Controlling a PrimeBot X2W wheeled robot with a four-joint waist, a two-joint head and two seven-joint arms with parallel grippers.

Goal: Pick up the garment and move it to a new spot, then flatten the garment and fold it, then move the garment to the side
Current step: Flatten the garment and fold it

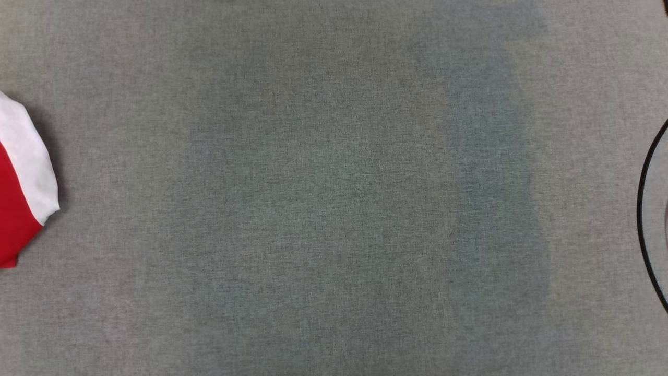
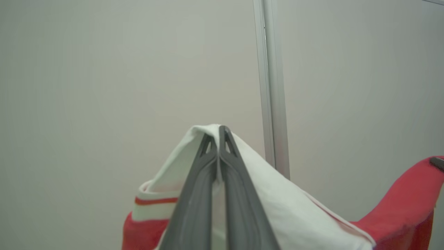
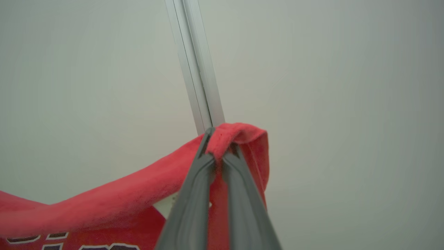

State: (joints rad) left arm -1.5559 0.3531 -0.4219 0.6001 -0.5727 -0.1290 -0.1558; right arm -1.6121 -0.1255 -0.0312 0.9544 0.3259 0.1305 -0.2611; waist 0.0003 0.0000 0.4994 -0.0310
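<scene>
Over a grey fabric tabletop (image 1: 334, 188), a red-and-white garment (image 1: 23, 167) shows at nine o'clock. Before a pale wall (image 2: 104, 69) with a metal post (image 2: 272, 86), the left gripper (image 2: 218, 133) pinches its white cloth, jaws tight together; the right gripper (image 3: 220, 140) clamps a red edge. A black curved line (image 1: 646, 209) sits at three o'clock.

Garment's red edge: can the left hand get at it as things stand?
Probably not. The left hand is shut on the white part of the garment, so it isn't free. The right hand pinches the red edge itself. The left would likely have to release its grip first.
</scene>
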